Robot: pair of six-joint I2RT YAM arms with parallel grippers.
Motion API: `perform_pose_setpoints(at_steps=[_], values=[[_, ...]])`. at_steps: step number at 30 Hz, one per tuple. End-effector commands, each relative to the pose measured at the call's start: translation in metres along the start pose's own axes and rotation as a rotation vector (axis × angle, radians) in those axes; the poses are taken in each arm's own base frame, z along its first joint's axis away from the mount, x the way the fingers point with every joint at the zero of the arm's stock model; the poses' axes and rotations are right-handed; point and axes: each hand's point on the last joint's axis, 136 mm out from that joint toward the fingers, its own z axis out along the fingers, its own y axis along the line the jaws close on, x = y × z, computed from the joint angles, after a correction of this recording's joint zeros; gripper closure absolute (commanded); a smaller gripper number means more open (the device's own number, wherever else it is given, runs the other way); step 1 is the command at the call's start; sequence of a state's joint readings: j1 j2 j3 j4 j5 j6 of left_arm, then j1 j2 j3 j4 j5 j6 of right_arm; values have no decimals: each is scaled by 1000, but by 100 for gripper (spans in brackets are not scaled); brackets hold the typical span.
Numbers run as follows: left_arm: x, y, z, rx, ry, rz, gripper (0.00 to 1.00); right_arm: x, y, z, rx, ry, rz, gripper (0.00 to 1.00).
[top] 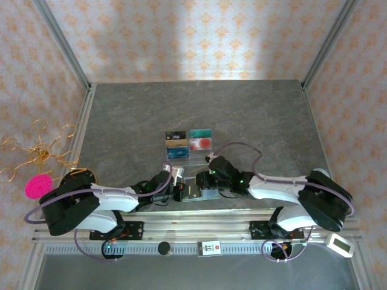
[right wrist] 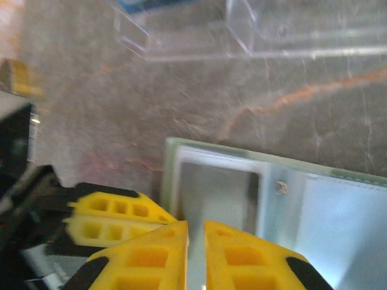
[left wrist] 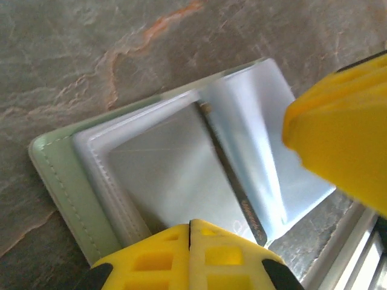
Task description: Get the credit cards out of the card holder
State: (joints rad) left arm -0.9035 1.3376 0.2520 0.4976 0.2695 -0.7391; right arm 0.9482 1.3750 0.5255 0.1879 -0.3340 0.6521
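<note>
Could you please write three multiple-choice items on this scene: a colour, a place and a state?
1. The stitched border of the small folding card holder with clear pockets is: A pink; B pale green; C black.
2. The clear plastic tray of colourful cards lies: A beyond the holder; B nearer than it; C stacked on it.
3. The left pincer has its yellow fingers: A wide apart; B pressed together; C bent.
Answers: 1B, a green edge shows; 2A, per the top view; 3B, no gap between them.

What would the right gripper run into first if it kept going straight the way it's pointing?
Probably the open card holder, which lies just ahead of the right gripper, though depth is unclear.
</note>
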Motion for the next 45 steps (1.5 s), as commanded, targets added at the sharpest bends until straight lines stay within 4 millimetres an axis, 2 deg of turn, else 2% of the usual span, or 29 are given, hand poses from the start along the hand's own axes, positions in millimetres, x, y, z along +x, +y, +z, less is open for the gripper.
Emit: perform_pose_setpoints(at_steps=[1,8,10,18,23,30,40,45], values=[[12,24,0,-96,17,-2,100,0,3,6,-17,19,-3,87],[21,32,2,-113,45,-11,100,9,-24,12,63,39,44,86],[23,32,2,-107,51,-18,100,11,-26,12,64,40,53,82],[28,33,2,-99,65,-26,100,18,-37,12,95,51,68,81],[31,33,4,-94,78,-29,100,27,-39,18,83,90,68,77],[31,33,5,-96,83,-31,100,24,-40,14,72,58,82,100],[35,35,3,-91,92,-41,100,20,-57,-7,132,-15,112,100],[35,34,2,-86,90,-46,100,22,-54,-5,102,-8,102,100]])
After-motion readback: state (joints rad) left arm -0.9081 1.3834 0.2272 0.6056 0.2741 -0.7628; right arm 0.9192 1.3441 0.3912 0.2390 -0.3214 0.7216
